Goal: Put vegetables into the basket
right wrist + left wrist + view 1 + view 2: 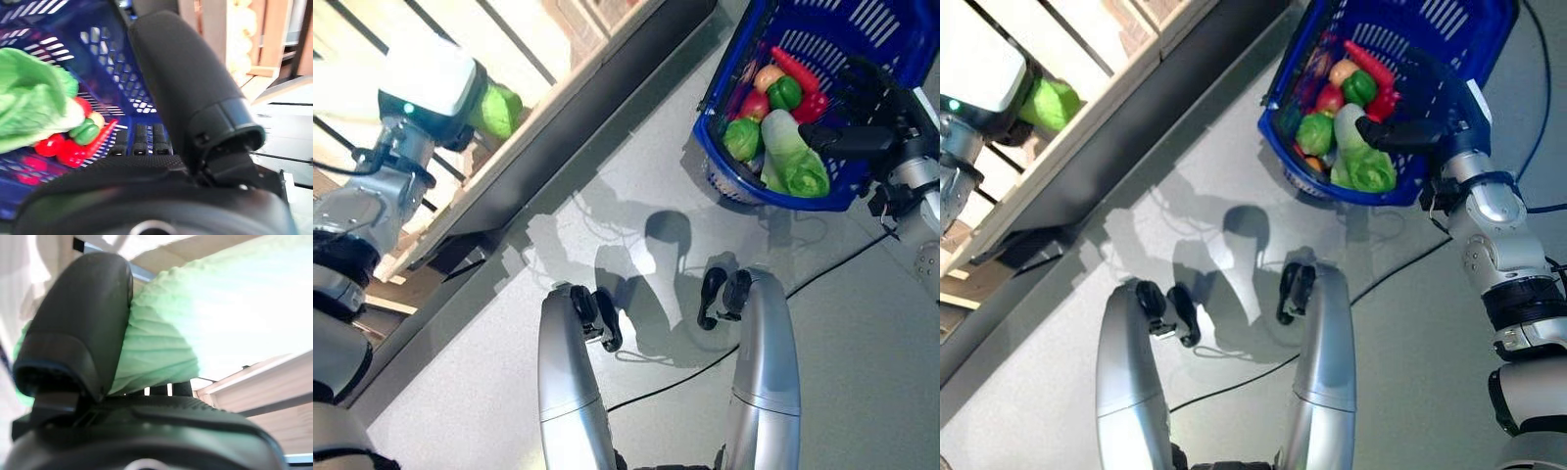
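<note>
At far left, the left robot hand (83,347) is curled around a green cabbage (497,110) at the wooden shelf (558,83). At right, the right robot hand (871,117) is open above the blue basket (862,39) holding vegetables, including lettuce (798,157).

Blue slotted basket (862,39), pale green cabbage (497,110), red chilli (795,69)

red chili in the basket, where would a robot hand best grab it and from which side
Probably at the red chili's slim exposed middle, coming down through the blue basket's open top. It lies long and narrow on the pile beside the green pepper, so pinch across its width.
</note>
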Available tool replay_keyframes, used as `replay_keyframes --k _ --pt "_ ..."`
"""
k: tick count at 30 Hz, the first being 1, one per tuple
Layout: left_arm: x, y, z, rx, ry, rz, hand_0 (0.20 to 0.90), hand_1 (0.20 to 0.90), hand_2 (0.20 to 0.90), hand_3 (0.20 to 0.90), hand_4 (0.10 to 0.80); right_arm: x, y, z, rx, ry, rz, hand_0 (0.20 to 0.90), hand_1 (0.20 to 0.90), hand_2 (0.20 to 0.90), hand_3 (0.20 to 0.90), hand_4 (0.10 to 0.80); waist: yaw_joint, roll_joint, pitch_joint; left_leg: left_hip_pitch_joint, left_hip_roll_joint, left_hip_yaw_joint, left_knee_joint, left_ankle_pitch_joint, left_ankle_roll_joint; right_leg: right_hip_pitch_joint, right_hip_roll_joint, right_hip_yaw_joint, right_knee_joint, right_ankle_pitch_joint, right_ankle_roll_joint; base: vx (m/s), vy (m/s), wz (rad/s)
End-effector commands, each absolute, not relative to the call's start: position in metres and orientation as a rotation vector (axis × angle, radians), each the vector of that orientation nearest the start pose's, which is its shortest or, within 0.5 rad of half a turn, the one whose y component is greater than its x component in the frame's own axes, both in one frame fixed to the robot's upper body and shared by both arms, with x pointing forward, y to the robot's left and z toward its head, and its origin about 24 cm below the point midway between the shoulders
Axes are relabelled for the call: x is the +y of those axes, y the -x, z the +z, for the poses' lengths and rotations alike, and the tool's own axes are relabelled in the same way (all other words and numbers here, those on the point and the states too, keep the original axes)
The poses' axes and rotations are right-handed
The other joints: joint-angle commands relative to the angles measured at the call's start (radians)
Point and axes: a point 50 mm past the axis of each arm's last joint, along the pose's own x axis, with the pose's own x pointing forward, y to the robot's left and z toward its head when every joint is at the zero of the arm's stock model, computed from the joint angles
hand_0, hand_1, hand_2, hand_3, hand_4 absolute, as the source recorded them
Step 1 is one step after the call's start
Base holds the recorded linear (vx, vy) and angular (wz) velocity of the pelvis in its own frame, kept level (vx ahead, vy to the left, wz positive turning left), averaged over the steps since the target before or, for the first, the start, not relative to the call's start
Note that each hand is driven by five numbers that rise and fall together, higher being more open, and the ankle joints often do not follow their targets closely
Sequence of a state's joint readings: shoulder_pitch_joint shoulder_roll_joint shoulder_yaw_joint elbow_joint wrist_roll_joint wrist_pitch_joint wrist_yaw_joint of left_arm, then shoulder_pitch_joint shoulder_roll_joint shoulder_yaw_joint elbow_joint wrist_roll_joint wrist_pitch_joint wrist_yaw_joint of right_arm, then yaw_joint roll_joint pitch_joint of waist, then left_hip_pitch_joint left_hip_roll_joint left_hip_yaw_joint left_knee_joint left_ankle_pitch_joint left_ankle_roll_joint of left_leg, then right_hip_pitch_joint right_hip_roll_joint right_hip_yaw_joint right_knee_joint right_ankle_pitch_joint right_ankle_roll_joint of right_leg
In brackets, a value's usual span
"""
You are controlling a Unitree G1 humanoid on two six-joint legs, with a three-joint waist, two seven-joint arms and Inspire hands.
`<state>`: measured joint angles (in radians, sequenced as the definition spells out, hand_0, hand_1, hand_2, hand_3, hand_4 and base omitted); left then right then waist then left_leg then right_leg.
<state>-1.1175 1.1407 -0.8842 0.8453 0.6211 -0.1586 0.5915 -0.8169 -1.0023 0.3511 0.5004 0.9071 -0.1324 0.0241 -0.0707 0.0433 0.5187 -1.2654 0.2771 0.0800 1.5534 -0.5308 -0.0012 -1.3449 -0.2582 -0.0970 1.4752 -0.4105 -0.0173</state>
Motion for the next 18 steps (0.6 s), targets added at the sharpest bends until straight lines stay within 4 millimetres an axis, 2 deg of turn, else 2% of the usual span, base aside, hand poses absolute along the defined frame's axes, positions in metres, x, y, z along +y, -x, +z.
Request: replay_keyframes --k 1,9,13,14,18 --pt "0.338 -0.331 0.321 -0.677 -1.806 0.749 0.300 0.300 0.300 0.300 0.400 -0.282 -0.333 0.303 -0.653 0.122 0.056 0.900 0.900 0.900 0.900 0.800 -0.003 -0.006 -0.070 0.147 -0.006 0.064 -0.116 -0.060 0.008 0.200 -0.039 -0.005 -0.101 -0.063 -0.015 0.000 0.000 0.00" --pt "0.332 -0.326 0.307 -0.812 -1.605 0.698 0.300 0.300 0.300 0.300 0.400 -0.275 -0.338 0.281 -0.597 0.129 0.094 0.900 0.900 0.900 0.900 0.800 -0.005 -0.004 -0.112 0.313 -0.030 0.094 -0.249 -0.019 -0.001 0.358 -0.030 -0.015 -0.196 -0.055 -0.023 0.012 -0.022 0.03" --pt "0.323 -0.324 0.295 -0.862 -1.379 0.614 0.300 0.300 0.300 0.300 0.400 -0.267 -0.338 0.257 -0.539 0.123 0.127 0.900 0.900 0.900 0.900 0.800 -0.004 -0.010 -0.153 0.420 -0.056 0.103 -0.353 0.016 0.005 0.461 -0.025 -0.018 -0.274 -0.039 -0.033 0.030 -0.068 0.03" --pt "0.322 -0.324 0.294 -0.860 -1.368 0.609 0.300 0.300 0.300 0.300 0.400 -0.266 -0.338 0.255 -0.534 0.125 0.130 0.900 0.900 0.900 0.900 0.800 -0.004 -0.010 -0.155 0.426 -0.058 0.103 -0.359 0.018 0.006 0.467 -0.025 -0.018 -0.279 -0.038 -0.033 0.033 -0.062 0.11" --pt "0.313 -0.323 0.283 -0.866 -1.121 0.514 0.300 0.300 0.300 0.300 0.400 -0.254 -0.341 0.233 -0.469 0.136 0.213 0.900 0.900 0.900 0.900 0.800 0.000 -0.021 -0.194 0.525 -0.072 0.112 -0.450 0.037 0.014 0.561 -0.028 -0.023 -0.347 -0.028 -0.033 0.036 -0.072 0.11"
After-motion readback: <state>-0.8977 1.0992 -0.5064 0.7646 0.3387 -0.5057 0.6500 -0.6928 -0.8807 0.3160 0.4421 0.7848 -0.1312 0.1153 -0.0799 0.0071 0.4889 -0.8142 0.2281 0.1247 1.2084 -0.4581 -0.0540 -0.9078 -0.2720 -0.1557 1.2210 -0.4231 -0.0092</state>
